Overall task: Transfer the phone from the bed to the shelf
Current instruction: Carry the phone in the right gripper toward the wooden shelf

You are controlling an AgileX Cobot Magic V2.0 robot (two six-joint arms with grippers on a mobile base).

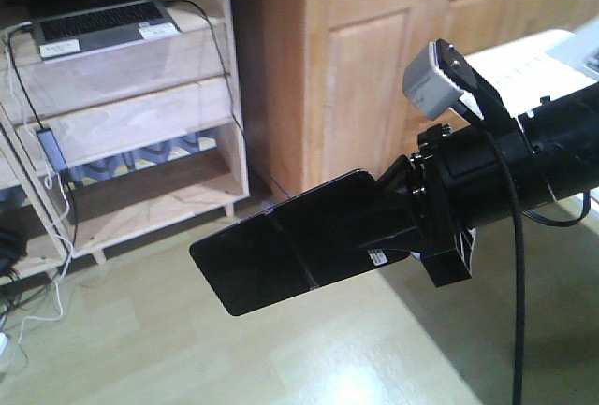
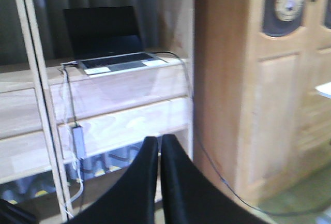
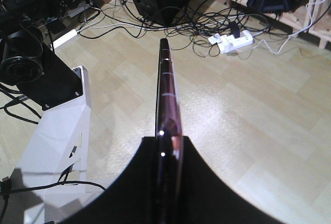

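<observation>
Pale-wood shelf (image 1: 140, 76) with grey laptop (image 1: 101, 23)

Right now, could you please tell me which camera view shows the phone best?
The exterior front-facing view: the phone shows most of its glossy black face, held by the right gripper above the floor. The right wrist view shows only its thin edge; the left wrist view does not show it.
</observation>
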